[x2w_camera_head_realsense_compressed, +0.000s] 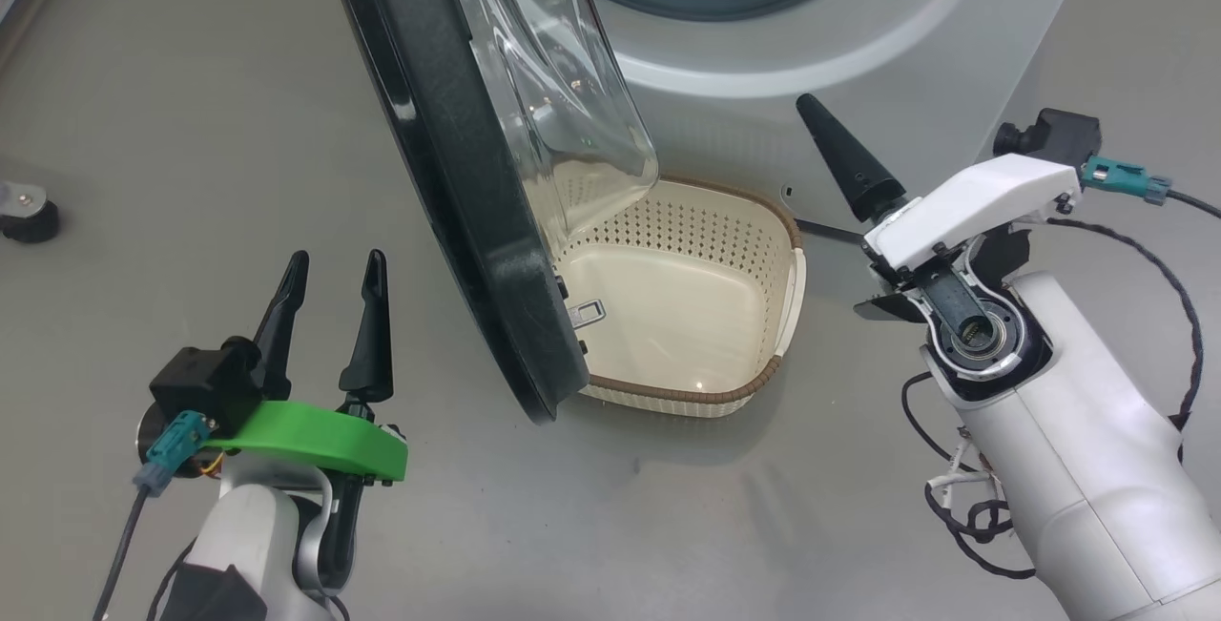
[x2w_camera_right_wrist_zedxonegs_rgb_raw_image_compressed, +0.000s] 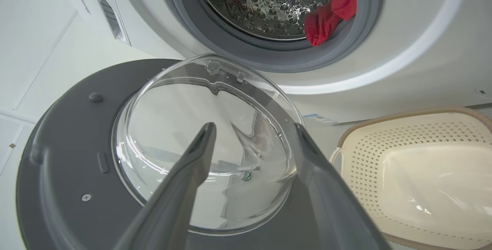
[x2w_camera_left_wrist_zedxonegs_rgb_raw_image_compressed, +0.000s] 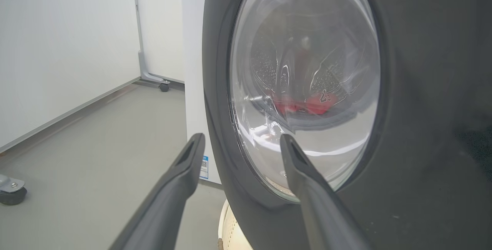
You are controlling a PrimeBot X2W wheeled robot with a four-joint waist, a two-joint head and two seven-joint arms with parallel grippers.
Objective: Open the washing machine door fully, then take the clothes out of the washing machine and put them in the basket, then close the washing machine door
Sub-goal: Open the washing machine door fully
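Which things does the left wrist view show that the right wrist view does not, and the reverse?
Left wrist view: the left hand, open, facing the outer face of the washing machine door; a caster wheel at lower left. Right wrist view: the right hand, open, over the door's inner side; the grey seal; the basket, empty inside. Both: the door, the red clothes in the washing machine, part of the basket.

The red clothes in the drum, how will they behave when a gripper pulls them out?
Probably floppy: the clothes slump in soft folds against the drum. Likely light, yet trailing ends might catch on the grey seal.
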